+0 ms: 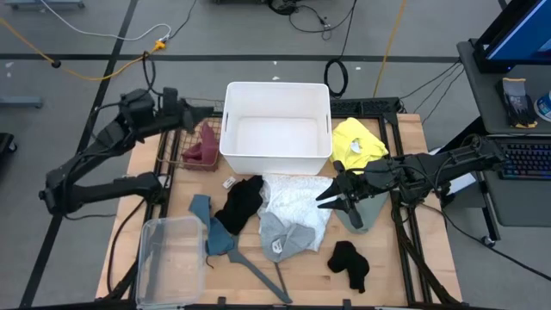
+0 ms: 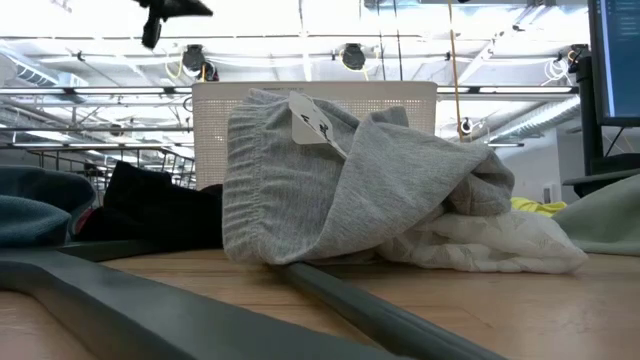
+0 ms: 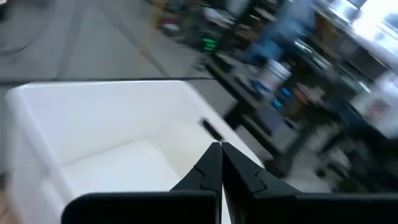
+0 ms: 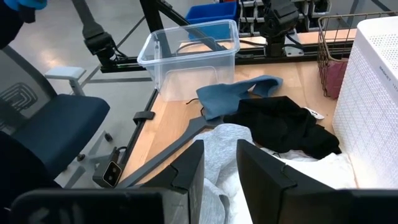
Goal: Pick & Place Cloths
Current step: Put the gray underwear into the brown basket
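Overhead, the wooden table [image 1: 405, 258] carries a white bin [image 1: 276, 126] at its far middle, a clear plastic tub [image 1: 170, 258] at the near left corner, and the cloths spread between them. The lacy white cloth [image 1: 297, 200] lies just in front of the bin, with the light grey cloth [image 1: 284, 237] overlapping its near edge and a black cloth [image 1: 241, 205] touching its left side. The yellow cloth [image 1: 357, 142] sits just right of the bin, the teal cloth [image 1: 213, 231] left of the black one, and the maroon cloth [image 1: 201, 151] inside a wire basket [image 1: 185, 142] against the bin's left wall. A second, smaller black cloth [image 1: 349, 263] lies apart near the front edge. A grey hanger [image 1: 258, 271] stretches from under the teal cloth.

The right gripper [image 1: 331, 196] hovers over the white cloth's right edge with its fingers a narrow gap apart, empty; its wrist camera and the high view show that gap. The left gripper [image 3: 221, 163] hangs above the bin's left rim, fingertips pressed together on nothing, which the high view cannot resolve.

From table height the grey cloth fills the middle, hiding most of the bin. The left wrist background is blurred beyond reading.
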`<state>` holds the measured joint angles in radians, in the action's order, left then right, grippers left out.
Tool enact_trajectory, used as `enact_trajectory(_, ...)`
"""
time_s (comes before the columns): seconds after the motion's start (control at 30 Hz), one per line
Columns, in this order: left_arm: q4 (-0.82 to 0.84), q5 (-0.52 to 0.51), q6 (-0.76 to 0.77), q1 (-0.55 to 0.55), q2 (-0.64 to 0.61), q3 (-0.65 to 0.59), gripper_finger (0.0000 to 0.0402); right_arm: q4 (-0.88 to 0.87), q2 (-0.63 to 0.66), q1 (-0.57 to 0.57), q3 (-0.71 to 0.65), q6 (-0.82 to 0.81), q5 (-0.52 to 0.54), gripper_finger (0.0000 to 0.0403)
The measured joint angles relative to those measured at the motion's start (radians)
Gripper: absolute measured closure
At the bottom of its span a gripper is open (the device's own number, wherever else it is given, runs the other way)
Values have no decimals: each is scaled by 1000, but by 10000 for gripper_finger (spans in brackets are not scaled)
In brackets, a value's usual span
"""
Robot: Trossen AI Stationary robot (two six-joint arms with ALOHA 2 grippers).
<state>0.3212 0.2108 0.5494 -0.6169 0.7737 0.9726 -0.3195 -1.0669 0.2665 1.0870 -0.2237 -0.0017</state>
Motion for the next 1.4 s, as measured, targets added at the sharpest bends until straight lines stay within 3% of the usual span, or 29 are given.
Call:
enact_trajectory(0.3, -117, 70, -197, 259, 9, 0, 400, 0, 0, -2, 0, 0, 1, 316)
enact_trajectory(0.53, -176, 66, -245, 437, 43, 0, 401, 0, 0, -2, 0, 0, 1, 316)
enact_trajectory(0.93, -144, -196, -153, 751, 198, 0, 401, 0, 0, -1, 0, 0, 1, 316)
enact_trajectory(1.17, -65, -359, 20, 893, 265, 0, 401, 0, 0, -1, 0, 0, 1, 316)
enact_trajectory(1.4, -52, -446, 200, 992, 334, 0, 401, 0, 0, -1, 0, 0, 1, 316)
